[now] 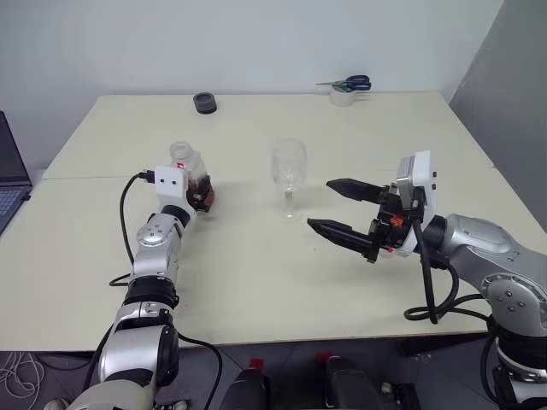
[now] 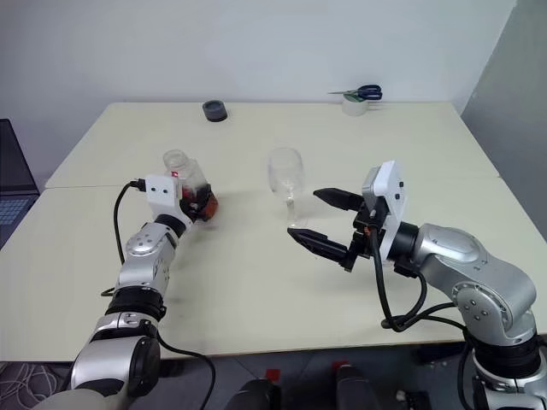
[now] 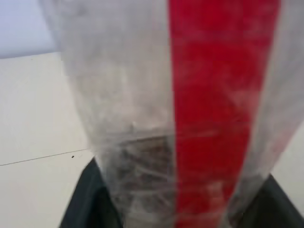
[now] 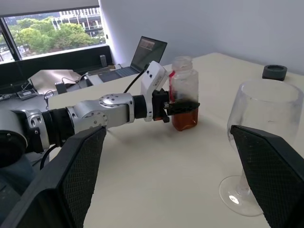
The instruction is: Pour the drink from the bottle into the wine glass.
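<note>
Cream table (image 1: 256, 282): your surface, grey walls behind.
Bottle (image 4: 184, 92): upright left of the wine glass (image 1: 289, 178); your left gripper (image 4: 183, 106) is clamped on it.
Right gripper (image 1: 338, 207): fingers apart, near the glass.
Drink (image 4: 185, 119): low, partly hidden.

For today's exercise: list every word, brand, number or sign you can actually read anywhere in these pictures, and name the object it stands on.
None can be read.
Bottle: its red label strip shows no legible lettering.
Laptop: the screen is too small to read.
Tape roll, scissors and the dark round object: no text visible.
Wine glass: plain, unmarked.
</note>
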Robot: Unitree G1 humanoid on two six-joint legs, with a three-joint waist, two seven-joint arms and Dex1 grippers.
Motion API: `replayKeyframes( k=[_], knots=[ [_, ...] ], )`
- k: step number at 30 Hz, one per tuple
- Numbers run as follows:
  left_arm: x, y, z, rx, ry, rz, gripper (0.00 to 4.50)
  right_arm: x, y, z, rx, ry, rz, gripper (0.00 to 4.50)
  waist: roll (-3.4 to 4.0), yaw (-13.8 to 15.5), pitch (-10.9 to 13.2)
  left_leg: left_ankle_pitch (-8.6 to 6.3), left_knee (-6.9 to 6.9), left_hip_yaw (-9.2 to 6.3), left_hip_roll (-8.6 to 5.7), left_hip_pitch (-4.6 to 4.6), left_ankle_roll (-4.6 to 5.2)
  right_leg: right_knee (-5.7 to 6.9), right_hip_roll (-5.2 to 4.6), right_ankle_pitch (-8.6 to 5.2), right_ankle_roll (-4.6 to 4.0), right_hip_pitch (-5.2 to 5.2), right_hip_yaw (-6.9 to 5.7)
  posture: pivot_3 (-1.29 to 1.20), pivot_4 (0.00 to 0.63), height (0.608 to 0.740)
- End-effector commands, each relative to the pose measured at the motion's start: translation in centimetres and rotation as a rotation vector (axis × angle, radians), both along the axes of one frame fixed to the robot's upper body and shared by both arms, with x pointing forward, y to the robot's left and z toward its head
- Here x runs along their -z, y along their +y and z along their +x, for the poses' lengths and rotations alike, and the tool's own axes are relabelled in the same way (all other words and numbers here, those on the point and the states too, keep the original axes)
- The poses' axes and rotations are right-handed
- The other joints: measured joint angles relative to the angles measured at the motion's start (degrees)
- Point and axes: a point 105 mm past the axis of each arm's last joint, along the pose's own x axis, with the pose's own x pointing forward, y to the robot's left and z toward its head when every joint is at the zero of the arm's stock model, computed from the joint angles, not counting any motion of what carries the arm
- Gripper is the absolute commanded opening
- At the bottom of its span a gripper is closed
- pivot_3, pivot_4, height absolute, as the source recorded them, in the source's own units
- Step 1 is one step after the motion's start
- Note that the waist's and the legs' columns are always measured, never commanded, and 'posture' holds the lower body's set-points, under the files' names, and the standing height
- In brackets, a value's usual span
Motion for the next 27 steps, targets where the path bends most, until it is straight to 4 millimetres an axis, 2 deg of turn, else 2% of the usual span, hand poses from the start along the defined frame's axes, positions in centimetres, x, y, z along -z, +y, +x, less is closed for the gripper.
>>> replayKeyframes(
  k=[1, 4, 8, 13, 21, 27],
  knots=[
    [-1.6, 0.3, 0.1, -0.007, -0.056, 0.017, 1.69, -1.2, 0.2, -0.5, -0.004, -0.069, 0.021, 4.5, 0.0, 0.0, 0.0, 0.0, 0.0, 0.0, 0.0, 0.0, 0.0, 0.0, 0.0, 0.0, 0.0, 0.0, 0.0, 0.0, 0.15, 0.74],
    [-1.8, 0.4, 0.2, -0.009, -0.056, 0.049, 1.69, -1.3, 0.1, -0.2, 0.018, -0.079, 0.031, 4.5, 0.0, -0.01, 0.0, 0.0, 0.0, 0.0, 0.0, 0.0, 0.0, 0.01, 0.0, 0.0, 0.0, 0.0, 0.0, 0.0, 0.15, 0.74],
    [-4.2, -1.1, 0.5, 0.071, -0.102, 0.152, 1.69, -1.3, -0.8, 1.7, 0.169, -0.191, -0.018, 4.5, -0.01, -0.02, 0.0, 0.0, 0.0, 0.01, -0.01, 0.0, 0.0, 0.02, 0.0, 0.0, 0.0, -0.02, 0.0, 0.0, 0.15, 0.74],
    [-7.5, -3.6, 1.2, 0.204, -0.162, 0.321, 1.69, -1.1, -1.8, 3.3, 0.266, -0.245, -0.006, 4.5, -0.08, -0.04, 0.04, 0.01, 0.04, 0.01, -0.06, -0.07, 0.0, 0.04, 0.0, 0.01, 0.02, -0.06, -0.02, 0.0, 0.15, 0.74],
    [-11.3, -6.7, 2.1, 0.35, -0.219, 0.599, 1.69, -1.0, -2.1, 4.9, 0.323, -0.28, 0.011, 4.5, -0.08, -0.07, 0.04, 0.01, 0.02, 0.15, -0.11, -0.08, 0.0, 0.06, 0.01, 0.01, 0.02, -0.12, 0.02, 0.0, 0.15, 0.74],
    [-12.7, -8.3, 2.5, 0.401, -0.255, 0.763, 1.69, -0.9, -1.9, 5.2, 0.329, -0.29, 0.025, 4.5, -0.08, -0.18, 0.04, 0.01, 0.0, 0.21, -0.15, -0.08, 0.0, 0.07, 0.02, 0.01, 0.02, -0.14, 0.04, 0.0, 0.15, 0.74]
  ],
)
